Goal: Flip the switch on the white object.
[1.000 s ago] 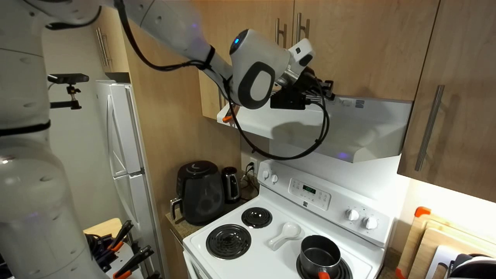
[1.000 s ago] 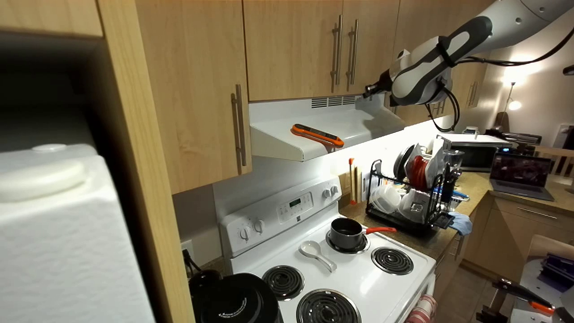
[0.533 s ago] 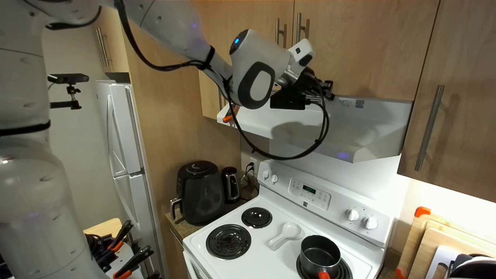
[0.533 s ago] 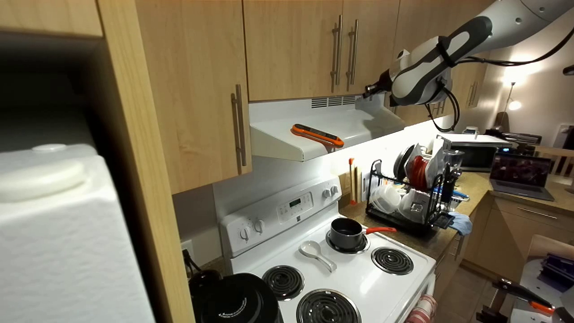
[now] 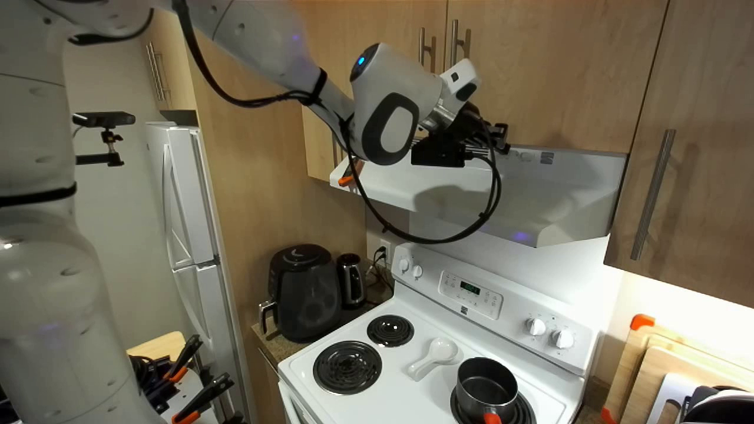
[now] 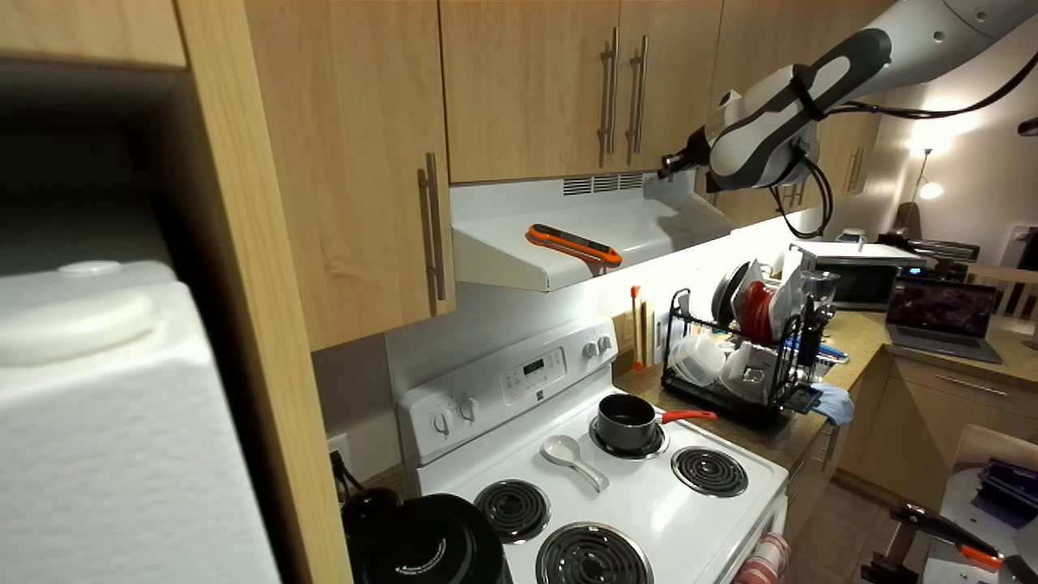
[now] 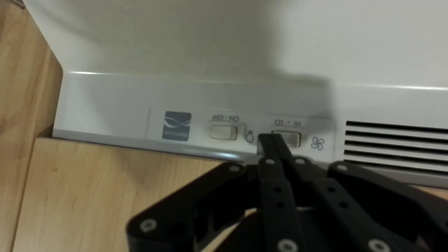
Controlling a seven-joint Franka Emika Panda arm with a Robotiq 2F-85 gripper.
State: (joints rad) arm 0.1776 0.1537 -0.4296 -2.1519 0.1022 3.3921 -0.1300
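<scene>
The white hood (image 6: 616,212) is fixed below the cupboard (image 5: 548,70), and on its upright strip (image 7: 108,105) two choices are offered, a light switch (image 7: 223,132) and a fan switch (image 7: 293,138); which is meant is not told by the task, so the wrong one could be flipped; the fingers (image 7: 271,171) of the gripper (image 7: 272,138) are pressed together, with nothing held, and in the wrist view the left end of the fan switch is overlapped by their tips; whether it is touched cannot be told. If that switch is meant, no change may be got should the end under the tips be down already; a sideways slip could be caused by a push so near the switch's edge; by too hard a push the arm (image 5: 259,48) could be stalled or the cupboard's lower edge scraped by the gripper; if the arm is then lowered, the looped cable (image 5: 433,240) could be snagged on the hood's front.
</scene>
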